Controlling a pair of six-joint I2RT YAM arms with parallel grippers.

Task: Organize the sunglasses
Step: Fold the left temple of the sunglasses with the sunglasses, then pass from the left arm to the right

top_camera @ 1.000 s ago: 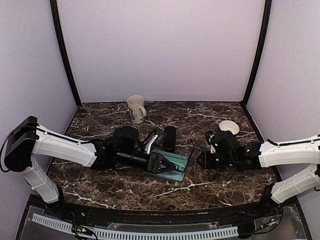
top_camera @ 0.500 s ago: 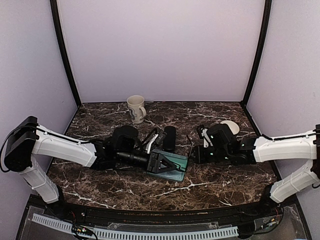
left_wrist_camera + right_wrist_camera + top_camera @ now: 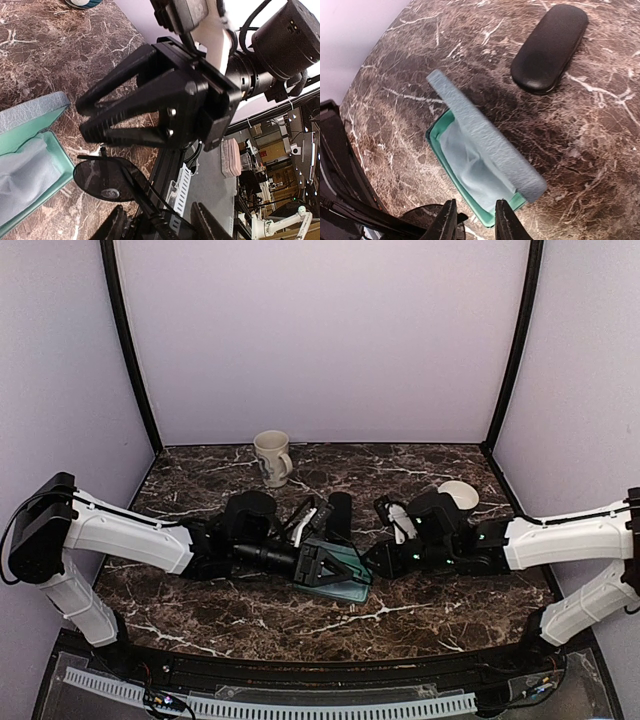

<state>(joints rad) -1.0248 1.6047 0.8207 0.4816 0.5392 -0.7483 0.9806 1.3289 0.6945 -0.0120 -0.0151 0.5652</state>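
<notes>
Left gripper [image 3: 159, 215] grips thin-framed sunglasses [image 3: 102, 180], lens low over bench just beside open grey-blue case [image 3: 485, 150], likely for loading. Right gripper [image 3: 84, 120] part-open, empty, near lid, pushing sunglasses' open arm inward to fold it.

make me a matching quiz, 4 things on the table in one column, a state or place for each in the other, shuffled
1 mug
2 black case
3 grey-blue case
4 white bowl

a lid open, green lining showing
b furthest right
c closed, lying flat
d upright, furthest back

Pairs: 1-d, 2-c, 3-a, 4-b
</notes>
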